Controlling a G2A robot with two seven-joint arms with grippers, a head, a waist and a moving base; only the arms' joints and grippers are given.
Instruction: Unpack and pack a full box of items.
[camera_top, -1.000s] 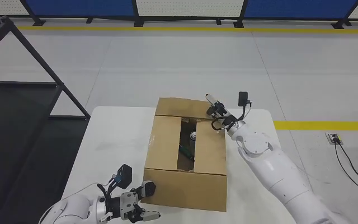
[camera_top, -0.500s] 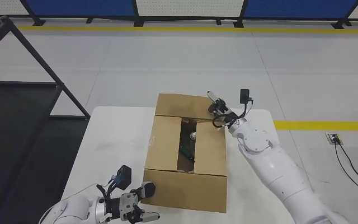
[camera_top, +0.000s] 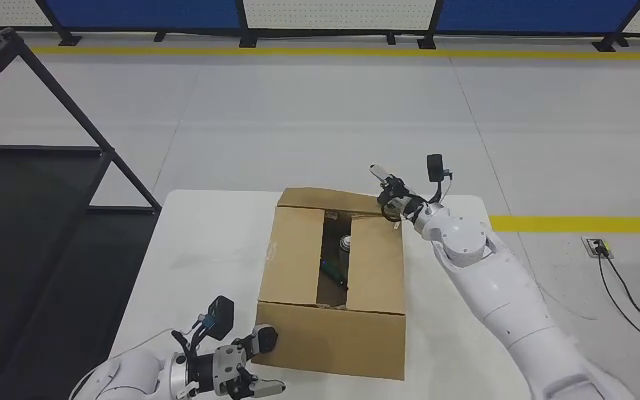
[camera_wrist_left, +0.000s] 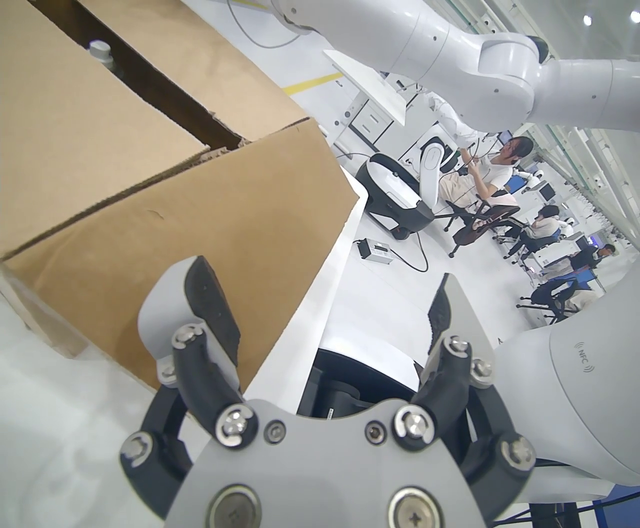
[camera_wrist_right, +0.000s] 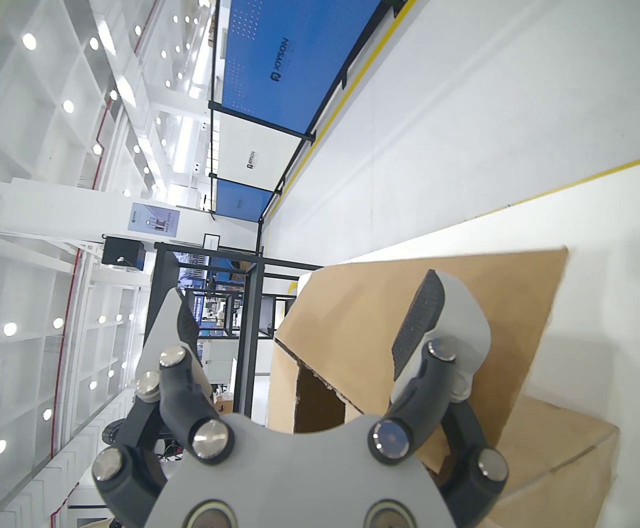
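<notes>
A brown cardboard box (camera_top: 335, 300) stands in the middle of the white table (camera_top: 200, 260). Its two long flaps lie almost shut, and the gap between them shows a bottle cap (camera_top: 344, 242) and a green item (camera_top: 330, 266). The far flap (camera_top: 330, 199) stands raised. My right gripper (camera_top: 388, 195) is open at the box's far right corner; in the right wrist view the far flap (camera_wrist_right: 360, 305) lies just behind one fingertip (camera_wrist_right: 425, 310) of the right gripper (camera_wrist_right: 305, 315). My left gripper (camera_top: 256, 366) is open and holds nothing at the near left corner of the box (camera_wrist_left: 150, 200), low by the table.
A black metal rack (camera_top: 60, 180) stands off the table's left side. Bare tabletop lies left of the box and a narrower strip to its right. The table's near edge is close behind the left gripper.
The far flap has tipped up from lying outward to a steeper stand, and my right gripper has shifted slightly right with it. The left arm has not moved.
</notes>
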